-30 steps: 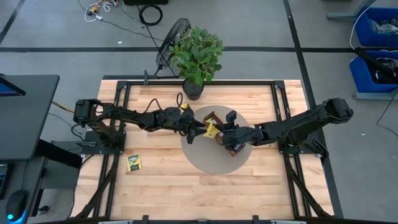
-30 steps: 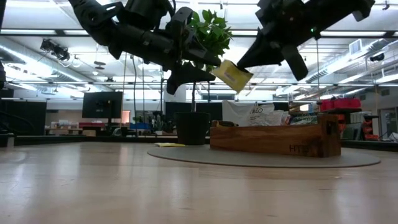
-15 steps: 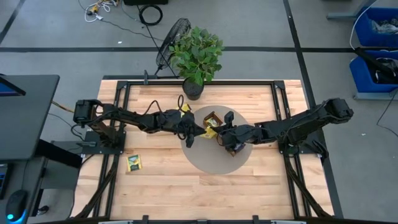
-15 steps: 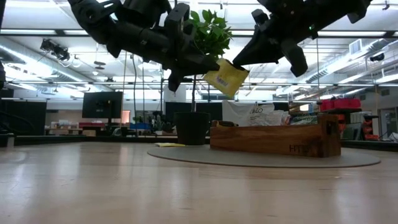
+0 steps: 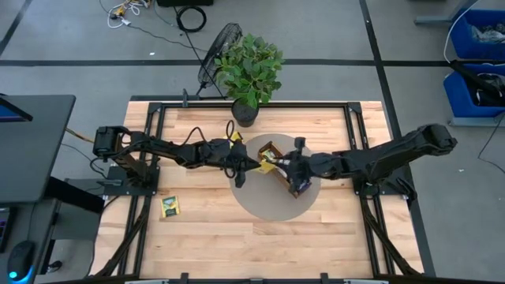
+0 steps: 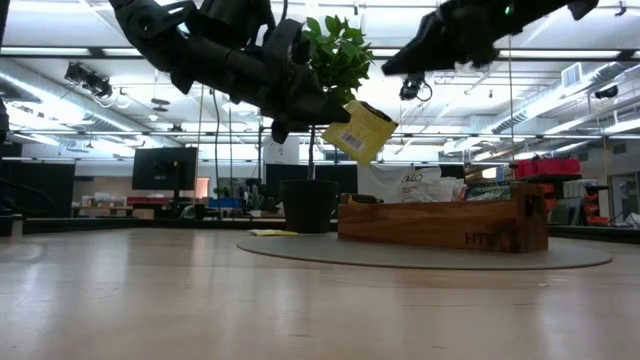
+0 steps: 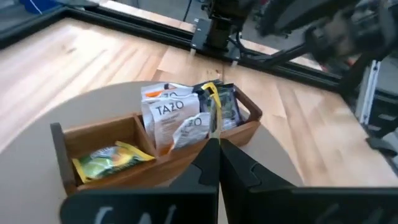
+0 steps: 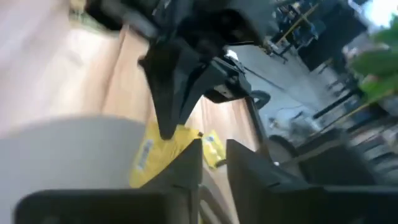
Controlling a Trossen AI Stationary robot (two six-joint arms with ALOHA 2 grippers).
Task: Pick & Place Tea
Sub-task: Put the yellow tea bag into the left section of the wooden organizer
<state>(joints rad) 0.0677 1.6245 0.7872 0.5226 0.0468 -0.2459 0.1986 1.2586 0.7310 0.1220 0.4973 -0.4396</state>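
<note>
A yellow tea packet (image 6: 362, 132) hangs in the air over the round grey mat (image 5: 260, 203), with my left gripper (image 6: 338, 114) shut on it. My right gripper (image 8: 214, 163) stands open just to the right of the packet and higher, holding nothing. On the mat, below and beyond the packet, sits the long wooden box (image 7: 155, 163). It holds white-and-orange (image 7: 166, 117), dark blue (image 7: 229, 106) and green-yellow (image 7: 112, 158) packets. Two more yellow packets lie flat on the table, one at the near left (image 5: 169, 207) and one by the plant pot (image 5: 234, 136). My left gripper pinches the yellow packet between its two fingers at its upper left edge (image 6: 346, 113). The fingers come from the table's left, slanting down. The packet hangs tilted below the fingertips, one corner lowest, clear of the box and the mat. My own wrist view shows it edge-on (image 7: 215, 118).
A potted green plant (image 5: 251, 67) stands at the table's far edge behind the mat, with a black wire fan (image 5: 215, 57) beside it on the floor. Bare wood lies along the near edge (image 5: 260, 244).
My left gripper has shut on the yellow packet that my right gripper was holding. My right gripper has opened, let go and drawn back up and toward the table's right edge. The packet stays in the air, now hanging from the left fingers alone.
</note>
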